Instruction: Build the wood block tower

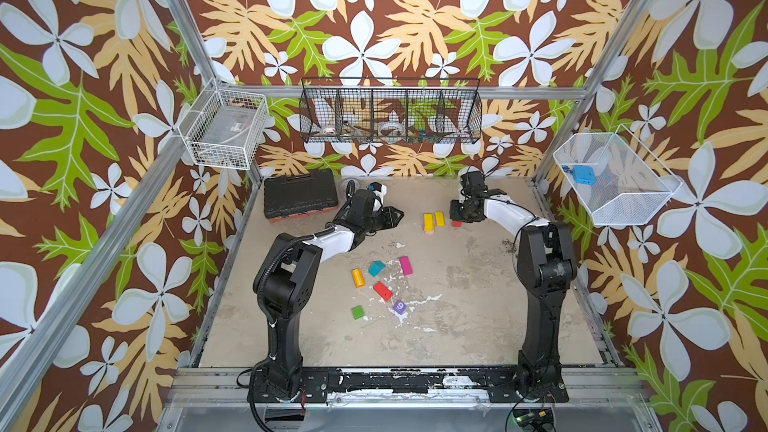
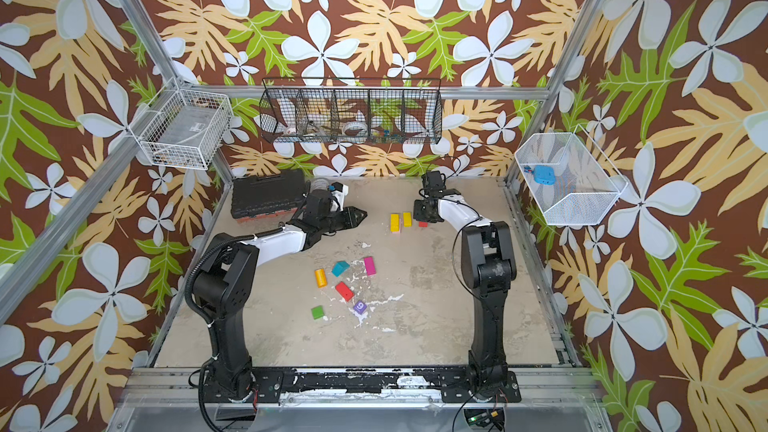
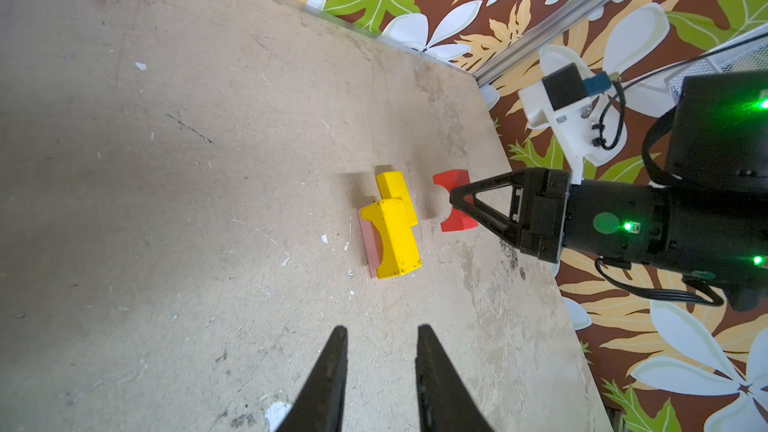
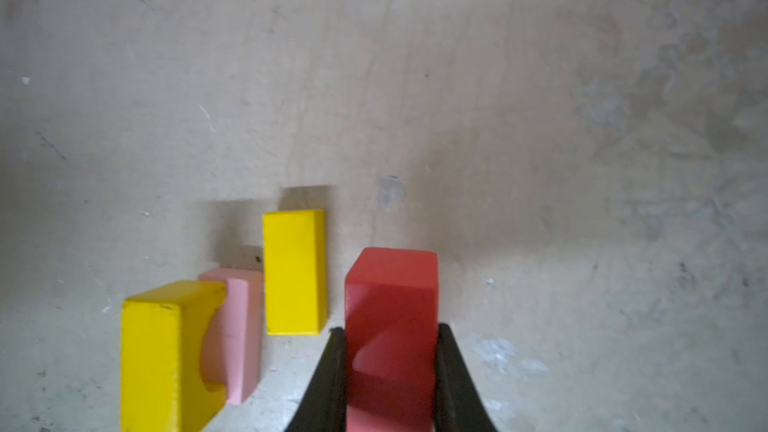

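Ten wood blocks (image 1: 382, 290) are lying on the table (image 1: 478, 317) — two yellow blocks (image 1: 428, 220), two red blocks (image 4: 390, 297), and one each in pink (image 4: 243, 326), magenta (image 1: 406, 265), orange (image 1: 357, 277), teal (image 1: 376, 268), green (image 1: 358, 312) and purple (image 1: 399, 306). Three wire baskets (image 1: 226, 130) are hanging — one toolbox (image 1: 299, 195) is sitting.

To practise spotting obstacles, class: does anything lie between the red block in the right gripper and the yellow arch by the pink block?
Yes: the yellow brick lies between the red block and the yellow arch, beside the pink block. Carried higher, the red block would probably clear it.
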Tool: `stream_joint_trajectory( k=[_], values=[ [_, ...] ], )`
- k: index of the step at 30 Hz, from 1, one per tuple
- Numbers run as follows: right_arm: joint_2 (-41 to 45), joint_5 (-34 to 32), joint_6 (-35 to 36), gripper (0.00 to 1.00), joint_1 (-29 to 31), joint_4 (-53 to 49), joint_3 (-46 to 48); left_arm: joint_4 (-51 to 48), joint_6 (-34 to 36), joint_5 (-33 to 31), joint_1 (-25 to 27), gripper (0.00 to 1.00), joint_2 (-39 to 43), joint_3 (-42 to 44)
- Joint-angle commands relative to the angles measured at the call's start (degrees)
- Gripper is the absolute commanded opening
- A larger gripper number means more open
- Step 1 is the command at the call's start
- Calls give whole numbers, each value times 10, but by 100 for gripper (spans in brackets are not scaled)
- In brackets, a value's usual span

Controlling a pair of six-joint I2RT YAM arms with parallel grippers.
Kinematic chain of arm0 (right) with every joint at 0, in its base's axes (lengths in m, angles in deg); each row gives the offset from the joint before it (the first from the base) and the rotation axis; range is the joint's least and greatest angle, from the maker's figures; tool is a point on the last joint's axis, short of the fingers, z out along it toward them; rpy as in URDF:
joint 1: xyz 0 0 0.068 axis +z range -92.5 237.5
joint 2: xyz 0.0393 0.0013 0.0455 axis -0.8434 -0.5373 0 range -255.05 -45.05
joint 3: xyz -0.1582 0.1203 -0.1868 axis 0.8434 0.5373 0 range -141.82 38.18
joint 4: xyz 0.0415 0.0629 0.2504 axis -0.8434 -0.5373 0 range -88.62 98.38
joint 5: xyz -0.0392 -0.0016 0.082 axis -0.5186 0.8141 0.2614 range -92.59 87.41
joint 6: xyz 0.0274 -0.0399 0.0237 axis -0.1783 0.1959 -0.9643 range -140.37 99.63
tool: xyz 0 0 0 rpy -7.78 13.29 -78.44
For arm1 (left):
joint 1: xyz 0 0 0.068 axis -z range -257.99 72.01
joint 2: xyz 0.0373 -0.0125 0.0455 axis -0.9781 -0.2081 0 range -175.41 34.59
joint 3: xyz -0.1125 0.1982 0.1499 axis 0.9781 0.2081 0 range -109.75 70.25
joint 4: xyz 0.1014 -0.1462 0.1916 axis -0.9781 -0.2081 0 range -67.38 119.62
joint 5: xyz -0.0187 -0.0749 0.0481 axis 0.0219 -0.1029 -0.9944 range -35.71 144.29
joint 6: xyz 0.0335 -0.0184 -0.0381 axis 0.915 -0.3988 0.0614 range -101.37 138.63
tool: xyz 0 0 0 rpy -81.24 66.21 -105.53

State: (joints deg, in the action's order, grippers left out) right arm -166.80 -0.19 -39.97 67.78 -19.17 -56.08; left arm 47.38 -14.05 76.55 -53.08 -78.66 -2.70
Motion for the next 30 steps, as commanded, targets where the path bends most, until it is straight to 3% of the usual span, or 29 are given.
stream_joint_trajectory(
  k=[1, 6, 10, 13, 18, 26, 30],
  values=[
    [4, -6, -12, 23, -3, 12, 17, -4, 5, 16, 3, 31, -9, -11],
    [-25, -28, -19, 36, -5, -4, 6, -13, 7, 19, 12, 31, -24, -28],
    [-9, -44, -22, 51, -5, -9, 3, -17, 7, 22, 14, 30, -31, -33],
    [6, -58, -25, 57, -5, -17, -10, -15, 8, 23, 14, 30, -32, -33],
    [-15, -46, -19, 52, 3, -30, -82, -17, 10, 24, 14, 31, -35, -39],
    [-182, -14, -2, 46, 26, -118, -316, -35, 16, 37, 14, 30, -62, -67],
    [-220, 2, -1, 44, 29, -119, -342, -38, 20, 36, 14, 30, -64, -69]
  ],
)
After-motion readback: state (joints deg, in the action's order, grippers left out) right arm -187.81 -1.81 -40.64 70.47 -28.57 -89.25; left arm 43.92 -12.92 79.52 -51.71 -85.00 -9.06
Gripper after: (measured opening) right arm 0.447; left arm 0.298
